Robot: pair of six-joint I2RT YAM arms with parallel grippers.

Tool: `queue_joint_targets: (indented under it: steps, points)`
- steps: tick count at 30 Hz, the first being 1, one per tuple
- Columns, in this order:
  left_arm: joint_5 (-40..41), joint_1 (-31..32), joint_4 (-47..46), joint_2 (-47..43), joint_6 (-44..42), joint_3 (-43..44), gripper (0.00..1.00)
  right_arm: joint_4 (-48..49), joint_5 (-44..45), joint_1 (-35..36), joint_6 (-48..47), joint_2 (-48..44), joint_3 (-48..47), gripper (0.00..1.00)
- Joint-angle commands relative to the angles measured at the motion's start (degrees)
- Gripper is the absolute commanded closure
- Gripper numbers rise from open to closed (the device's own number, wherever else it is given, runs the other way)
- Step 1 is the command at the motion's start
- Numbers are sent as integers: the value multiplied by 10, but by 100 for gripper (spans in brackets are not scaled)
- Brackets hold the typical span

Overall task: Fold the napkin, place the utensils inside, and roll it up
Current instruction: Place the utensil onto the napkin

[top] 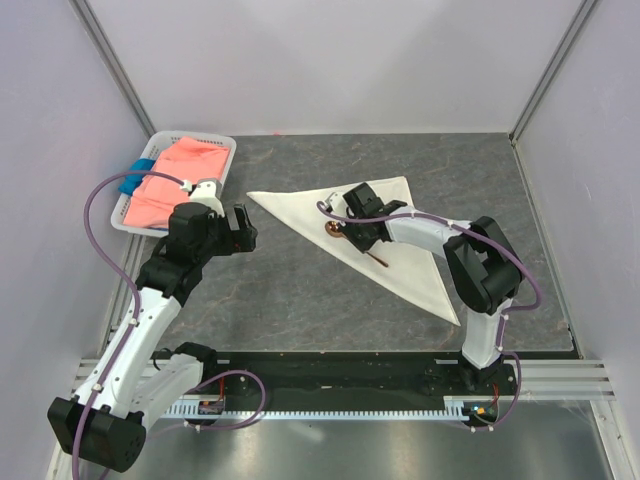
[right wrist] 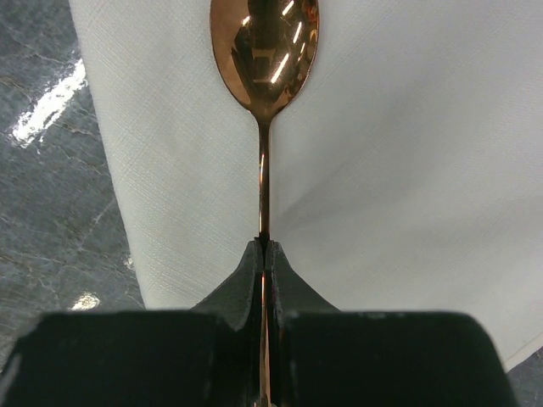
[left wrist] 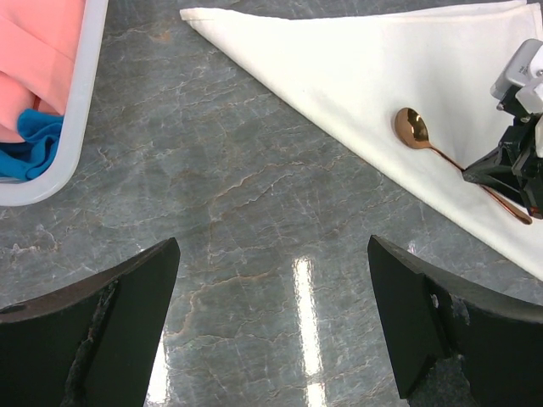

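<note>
The off-white napkin [top: 390, 235] lies folded into a triangle on the grey table; it also shows in the left wrist view [left wrist: 356, 76] and the right wrist view [right wrist: 407, 170]. The copper spoon [top: 352, 243] lies near its left folded edge, bowl [right wrist: 264, 47] pointing away from the wrist camera. My right gripper [right wrist: 264, 248] is shut on the spoon's thin handle [left wrist: 475, 178], low over the napkin. My left gripper [left wrist: 273, 280] is open and empty above bare table, left of the napkin.
A white basket [top: 225, 160] at the back left holds a salmon-pink cloth [top: 175, 180] and a blue cloth [top: 138, 172]. White walls stand close on the left, right and back. The table's near edge meets the arm rail.
</note>
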State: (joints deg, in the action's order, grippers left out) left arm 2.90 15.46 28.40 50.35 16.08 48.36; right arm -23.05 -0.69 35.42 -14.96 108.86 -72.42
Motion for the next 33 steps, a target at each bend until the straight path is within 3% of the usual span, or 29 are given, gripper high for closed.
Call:
queue_joint_targets:
  steps: [1,4,6,7,9,10,14,17,21,25,30,33]
  points:
    - [-3,0,-13,3,-2,2,0,13,-1,-4,-10,3,-4,100]
    - [-3,0,-12,3,-2,1,0,9,16,-6,-8,7,-6,100]
    - [-3,0,-12,4,-2,2,0,5,18,-8,-5,7,-9,88]
    - [-4,0,-12,4,-2,2,0,2,19,-8,-4,3,-10,77]
    - [-5,0,-12,3,-3,2,0,-2,20,-8,2,-5,-11,64]
    - [-5,-1,-12,4,-2,2,0,-4,18,-9,5,-17,-11,49]
    - [-6,0,-12,2,-2,2,0,-9,22,-8,37,-72,3,31]
    - [-7,0,-12,0,-2,2,0,-23,36,-8,103,-133,19,26]
    - [-10,0,-13,-2,-2,2,0,-62,103,-9,331,-246,73,23]
    - [-18,0,-13,-2,0,3,0,-95,102,-11,524,-353,207,20]
    - [-27,0,-12,-2,2,3,0,-126,74,-53,654,-511,354,19]
    - [-27,0,-13,-4,4,3,0,-164,80,-104,700,-592,403,27]
